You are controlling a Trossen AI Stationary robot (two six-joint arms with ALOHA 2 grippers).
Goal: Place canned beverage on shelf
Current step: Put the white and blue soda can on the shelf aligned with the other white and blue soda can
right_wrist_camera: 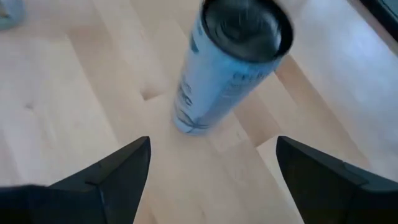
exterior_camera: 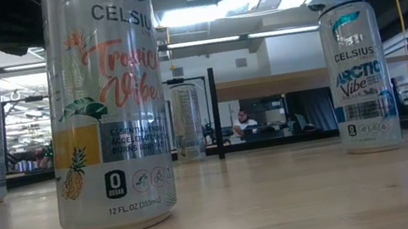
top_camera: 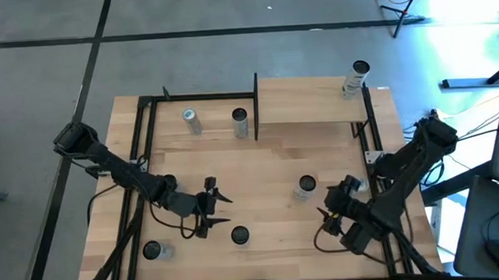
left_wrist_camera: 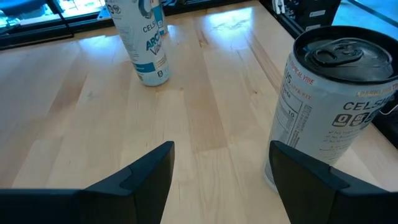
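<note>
- Silver-and-blue can stands upright on the worktop, long axis vertical, lid up, right of centre and just in front of the right gripper; the right wrist view shows it ahead of the released, spread fingers, untouched.
- Light-wood shelf sits raised at the far right of the worktop, with one can upright near its far right corner.
- Left gripper hovers low at the near left-centre, fingers apart and holding nothing; a pineapple-print can stands upright just beside it, lid up.
- Two more cans stand upright at the far side, left of the shelf: one further left, one near the shelf's edge.
- Another can stands at the near left corner.
- Beyond the worktop, the low view shows a seated person far off in the room.
</note>
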